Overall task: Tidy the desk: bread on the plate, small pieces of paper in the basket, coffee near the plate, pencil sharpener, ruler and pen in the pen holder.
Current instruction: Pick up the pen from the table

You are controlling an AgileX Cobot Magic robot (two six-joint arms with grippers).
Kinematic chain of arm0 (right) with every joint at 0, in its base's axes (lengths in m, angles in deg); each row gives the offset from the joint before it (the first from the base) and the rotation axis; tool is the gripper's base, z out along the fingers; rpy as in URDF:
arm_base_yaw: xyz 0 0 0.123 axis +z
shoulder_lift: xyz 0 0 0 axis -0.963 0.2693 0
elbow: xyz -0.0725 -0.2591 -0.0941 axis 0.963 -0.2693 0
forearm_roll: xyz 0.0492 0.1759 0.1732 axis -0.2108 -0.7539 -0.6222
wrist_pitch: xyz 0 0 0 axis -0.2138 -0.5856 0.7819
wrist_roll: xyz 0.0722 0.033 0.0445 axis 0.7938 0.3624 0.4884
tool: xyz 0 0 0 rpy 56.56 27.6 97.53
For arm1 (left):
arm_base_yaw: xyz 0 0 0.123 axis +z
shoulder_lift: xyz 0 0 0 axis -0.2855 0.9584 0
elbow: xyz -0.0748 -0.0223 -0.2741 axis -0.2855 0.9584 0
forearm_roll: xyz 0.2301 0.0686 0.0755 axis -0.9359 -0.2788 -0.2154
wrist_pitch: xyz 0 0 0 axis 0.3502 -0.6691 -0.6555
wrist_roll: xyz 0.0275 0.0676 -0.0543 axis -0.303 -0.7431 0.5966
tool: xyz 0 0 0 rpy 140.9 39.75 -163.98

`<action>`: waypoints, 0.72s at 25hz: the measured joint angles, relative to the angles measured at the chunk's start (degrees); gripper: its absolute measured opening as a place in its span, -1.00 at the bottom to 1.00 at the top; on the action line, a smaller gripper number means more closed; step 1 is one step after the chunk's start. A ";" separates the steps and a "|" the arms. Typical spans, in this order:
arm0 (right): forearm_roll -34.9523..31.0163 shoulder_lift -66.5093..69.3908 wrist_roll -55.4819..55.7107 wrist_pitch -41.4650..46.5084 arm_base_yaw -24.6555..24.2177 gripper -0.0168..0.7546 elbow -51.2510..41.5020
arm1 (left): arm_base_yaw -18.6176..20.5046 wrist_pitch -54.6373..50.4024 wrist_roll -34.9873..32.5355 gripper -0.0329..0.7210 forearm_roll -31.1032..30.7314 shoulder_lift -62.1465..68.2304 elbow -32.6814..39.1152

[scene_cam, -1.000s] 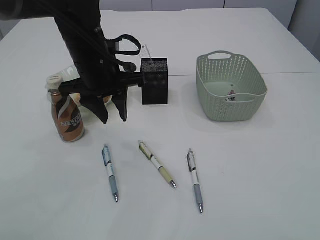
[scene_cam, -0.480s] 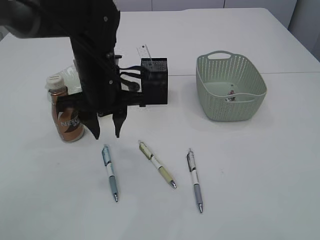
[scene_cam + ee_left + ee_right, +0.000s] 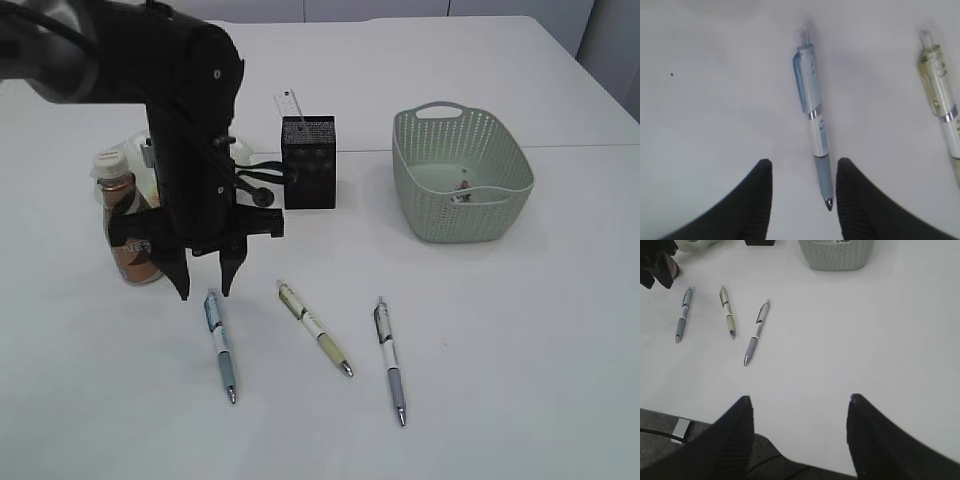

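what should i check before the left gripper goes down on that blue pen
1. Left gripper open: ok, the jaws stand apart with nothing between them.
2. Lined up over the blue pen: ok, in the left wrist view the pen's tip end lies between the fingertips.
3. Pen free of neighbours: ok, the yellow pen lies apart from it.
4. Coffee bottle clear of the arm: cannot tell, the arm partly covers it.
5. Pen holder upright with room: ok upright; only a ruler sticks out, inside not visible.
6. Right gripper out of the way: ok, open and well back from the pens.
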 joint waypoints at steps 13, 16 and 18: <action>0.00 0.00 0.00 2.41 0.00 0.25 0.00 | 0.00 3.92 0.04 -0.10 -0.12 4.65 0.00; 0.00 0.00 0.00 2.52 0.00 0.25 0.34 | 0.00 4.62 0.14 -0.10 -0.12 4.89 0.00; 0.00 0.00 0.00 2.59 0.00 0.25 0.86 | 0.00 4.72 0.52 -0.10 -0.12 5.37 0.00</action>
